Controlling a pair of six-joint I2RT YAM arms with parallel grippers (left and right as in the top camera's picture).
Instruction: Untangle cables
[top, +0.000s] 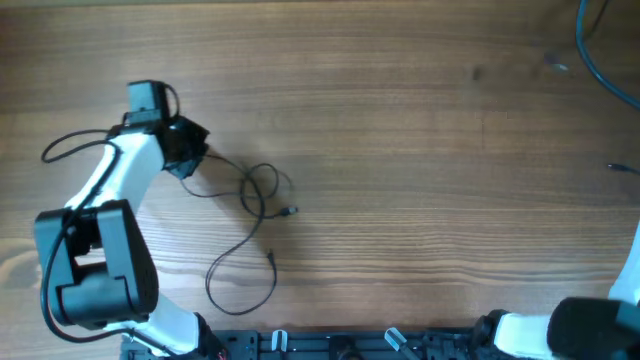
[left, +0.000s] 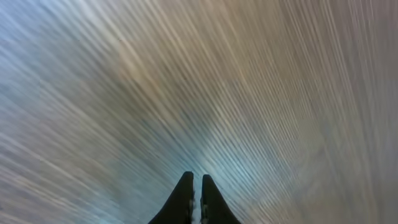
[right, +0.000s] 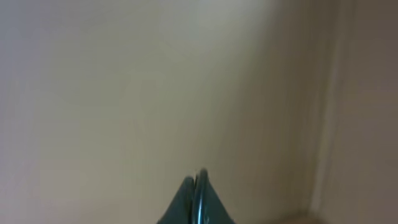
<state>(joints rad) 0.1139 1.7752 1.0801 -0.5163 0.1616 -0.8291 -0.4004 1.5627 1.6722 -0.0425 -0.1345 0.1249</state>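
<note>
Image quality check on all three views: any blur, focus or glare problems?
Overhead: sharp, evenly lit, no glare; the cables read clearly against the table. Left wrist: wood grain smeared into heavy streaks with a bluish cast; only the left gripper tips are crisp. Right wrist: soft, out of focus, flat beige; the right gripper is blurred too.

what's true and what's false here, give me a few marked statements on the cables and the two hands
1. The cables lie on the left half of the table. True.
2. The right arm reaches over the cables. False: it sits at the lower right edge, far from them.
3. The right hand is wide open. False: its fingers are pressed together.
4. The left hand is at the cables' upper left end. True.
5. A plug end lies on bare wood right of the loops. True.
</note>
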